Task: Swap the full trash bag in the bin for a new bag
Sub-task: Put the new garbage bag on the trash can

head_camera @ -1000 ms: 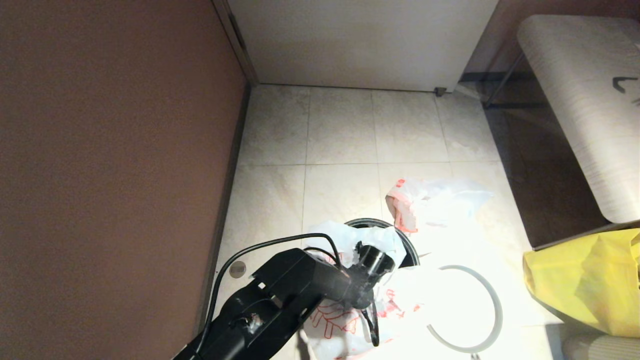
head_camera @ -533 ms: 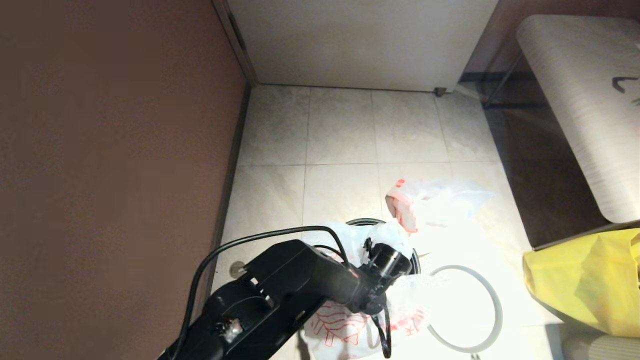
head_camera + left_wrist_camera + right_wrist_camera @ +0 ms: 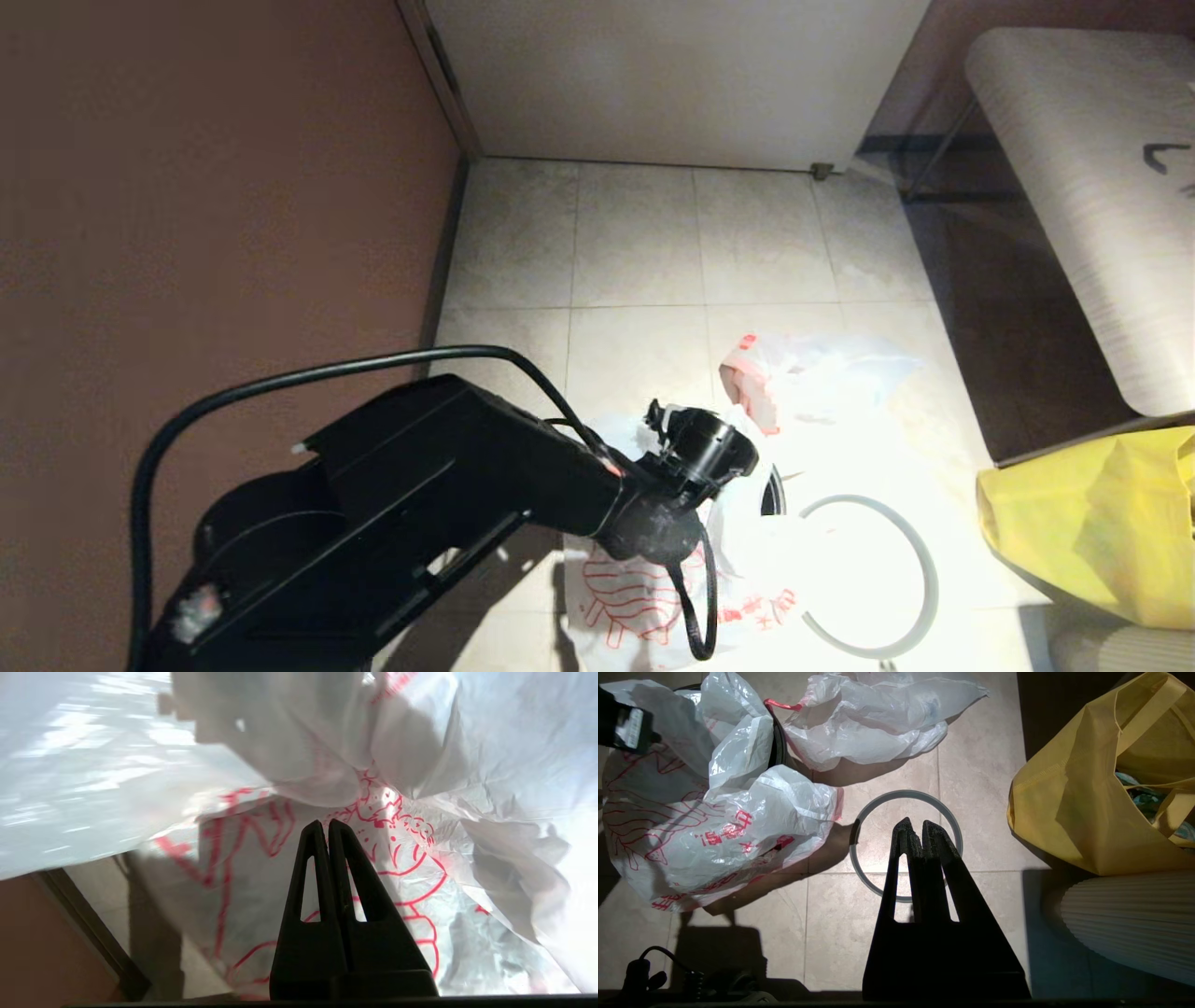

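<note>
In the lower middle of the head view the left gripper (image 3: 328, 828) is rising, and over the last second the arm has swung up and toward the left of the frame, drawing a red-printed white bag (image 3: 653, 597) up with it. Which of the two printed bags this is cannot be told, since no bottles are showing through it here. In the left wrist view the claw is pressed fully closed, with the bag's film hanging just in front of the tips; whether plastic is pinched between them is not visible. The bin (image 3: 771, 492) is showing only as a dark sliver of rim at the bag's right edge, so the bag appears to be coming out of it or draping over it. Its grey hoop (image 3: 873, 576) is lying loose on the tiles at lower right. A second white bag (image 3: 812, 378) is lying flat on the floor just above the bin. The right gripper (image 3: 914, 828), also closed and empty, is hanging parked over the hoop, beside the yellow bag (image 3: 1102, 523).
</note>
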`<state>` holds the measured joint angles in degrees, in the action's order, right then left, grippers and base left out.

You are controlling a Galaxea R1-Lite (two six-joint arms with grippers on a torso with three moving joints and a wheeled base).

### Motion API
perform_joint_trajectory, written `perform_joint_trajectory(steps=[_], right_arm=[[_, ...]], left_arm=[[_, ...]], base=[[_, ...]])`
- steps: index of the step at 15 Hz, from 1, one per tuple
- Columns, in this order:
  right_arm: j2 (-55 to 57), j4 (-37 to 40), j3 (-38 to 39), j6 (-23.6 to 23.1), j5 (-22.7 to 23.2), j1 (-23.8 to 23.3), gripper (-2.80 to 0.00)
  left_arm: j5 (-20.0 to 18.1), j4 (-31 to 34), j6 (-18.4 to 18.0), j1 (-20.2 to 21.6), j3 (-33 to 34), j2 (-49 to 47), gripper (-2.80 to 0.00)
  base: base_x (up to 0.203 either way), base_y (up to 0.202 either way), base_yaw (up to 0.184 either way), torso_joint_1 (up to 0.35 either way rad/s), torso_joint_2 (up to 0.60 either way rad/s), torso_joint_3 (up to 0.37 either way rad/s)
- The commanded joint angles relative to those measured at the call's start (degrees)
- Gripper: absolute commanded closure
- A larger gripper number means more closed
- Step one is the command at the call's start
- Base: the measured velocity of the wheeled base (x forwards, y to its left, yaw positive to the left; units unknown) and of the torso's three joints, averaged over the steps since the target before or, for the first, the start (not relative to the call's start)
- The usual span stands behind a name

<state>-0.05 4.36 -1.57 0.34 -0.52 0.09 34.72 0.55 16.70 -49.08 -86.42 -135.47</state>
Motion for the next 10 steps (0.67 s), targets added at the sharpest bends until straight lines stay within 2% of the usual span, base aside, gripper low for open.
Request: perform_joint_trajectory(steps=[1,2,4,6,10], right_arm=[[0.0,0.0,0.0,0.0,0.0,0.0,0.00],[0.0,0.0,0.0,0.0,0.0,0.0,0.00],[0.0,0.0,0.0,0.0,0.0,0.0,0.00],[0.0,0.0,0.0,0.0,0.0,0.0,0.00],[0.0,0.0,0.0,0.0,0.0,0.0,0.00]], left_arm=[[0.3,0.0,0.9,1.4,3.3,8.0,0.00],[0.4,0.0,1.2,3.2,4.3,10.9,0.00],[0.4,0.0,1.2,9.3,4.5,14.3,0.00],[0.5,0.1,1.1,13.6,2.7,14.2,0.00],[0.5,0.0,1.3,15.4,-1.5,4.7,0.00]], base=[[0.000,0.000,0.000,0.000,0.00,0.000],[0.000,0.000,0.000,0.000,0.00,0.000],[0.000,0.000,0.000,0.000,0.00,0.000],[0.000,0.000,0.000,0.000,0.00,0.000],[0.000,0.000,0.000,0.000,0.00,0.000]])
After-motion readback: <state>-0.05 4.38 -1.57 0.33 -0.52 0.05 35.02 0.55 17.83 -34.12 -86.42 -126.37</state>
